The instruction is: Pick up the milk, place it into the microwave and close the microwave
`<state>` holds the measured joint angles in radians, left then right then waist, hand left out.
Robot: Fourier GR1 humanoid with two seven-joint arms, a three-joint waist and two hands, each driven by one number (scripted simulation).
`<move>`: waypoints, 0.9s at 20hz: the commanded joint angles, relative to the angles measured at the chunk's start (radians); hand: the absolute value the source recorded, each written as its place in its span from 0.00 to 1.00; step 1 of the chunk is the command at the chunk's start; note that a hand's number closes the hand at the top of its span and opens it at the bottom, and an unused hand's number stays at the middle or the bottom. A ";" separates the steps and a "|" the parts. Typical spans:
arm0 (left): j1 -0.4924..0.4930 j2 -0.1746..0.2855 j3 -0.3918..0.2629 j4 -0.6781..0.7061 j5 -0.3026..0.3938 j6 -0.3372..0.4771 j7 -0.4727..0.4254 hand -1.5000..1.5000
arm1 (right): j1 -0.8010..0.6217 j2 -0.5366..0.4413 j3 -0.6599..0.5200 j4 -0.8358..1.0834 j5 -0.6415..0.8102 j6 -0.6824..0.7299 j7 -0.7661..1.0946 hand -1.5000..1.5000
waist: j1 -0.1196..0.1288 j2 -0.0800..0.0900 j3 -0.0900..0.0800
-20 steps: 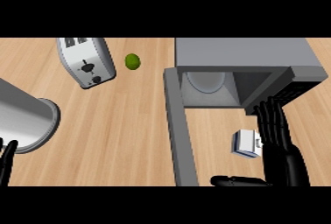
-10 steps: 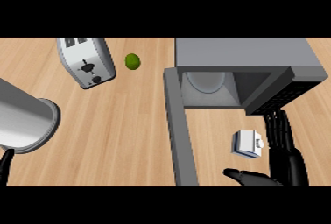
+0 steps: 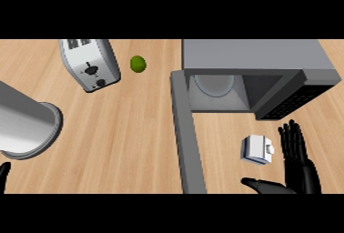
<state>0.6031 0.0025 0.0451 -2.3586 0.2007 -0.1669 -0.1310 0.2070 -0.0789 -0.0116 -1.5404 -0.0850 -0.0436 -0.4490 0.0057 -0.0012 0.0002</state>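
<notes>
We locate the milk [image 3: 257,149] on the counter [image 3: 128,154] in front of the microwave [image 3: 252,57], outside the cavity and just to the right of the open microwave door [image 3: 187,141]. We see the carton from above. Its longer visible side runs roughly toward the microwave front, slightly skewed. A small round cap on its right, toward the right hand, shows which end is its top.

The microwave cavity is open and holds one item – a pale round turntable plate [image 3: 214,85], partly cut off by the cavity's upper edge. The door swings out from the cavity's left side, seen edge-on.

The right hand [image 3: 297,164] lies just beside the milk on the side away from the door, apart from it. Its fingers are straight and together, pointing toward the microwave. The thumb is spread toward the door, below the carton.

Far left of the microwave, the left hand [image 3: 3,177] shows only as a black sliver at the view's edge – we cannot tell its state.
</notes>
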 commanded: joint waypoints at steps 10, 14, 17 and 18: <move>0.103 -0.002 -0.013 -0.003 0.028 -0.061 -0.077 0.00 | -0.216 -0.035 -0.081 0.334 0.033 0.038 -0.160 0.00 | 0.008 0.000 0.000; -0.007 0.006 0.060 0.000 0.064 -0.050 0.034 0.00 | -0.221 -0.035 -0.105 0.480 0.047 0.048 -0.287 0.00 | 0.001 0.001 0.000; 0.062 -0.002 -0.002 -0.065 0.010 -0.026 0.017 0.00 | -0.219 -0.014 -0.116 0.508 0.065 -0.016 -0.292 0.00 | 0.003 0.000 0.000; 0.119 -0.002 -0.004 -0.054 0.050 -0.031 -0.036 0.00 | -0.205 -0.022 -0.137 0.563 0.066 -0.019 -0.346 0.00 | 0.008 0.000 0.000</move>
<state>0.6589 0.0018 0.0516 -2.3867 0.2273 -0.1979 -0.1384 0.0076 -0.1011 -0.1162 -1.0790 -0.0321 -0.0298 -0.7263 0.0096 -0.0007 0.0003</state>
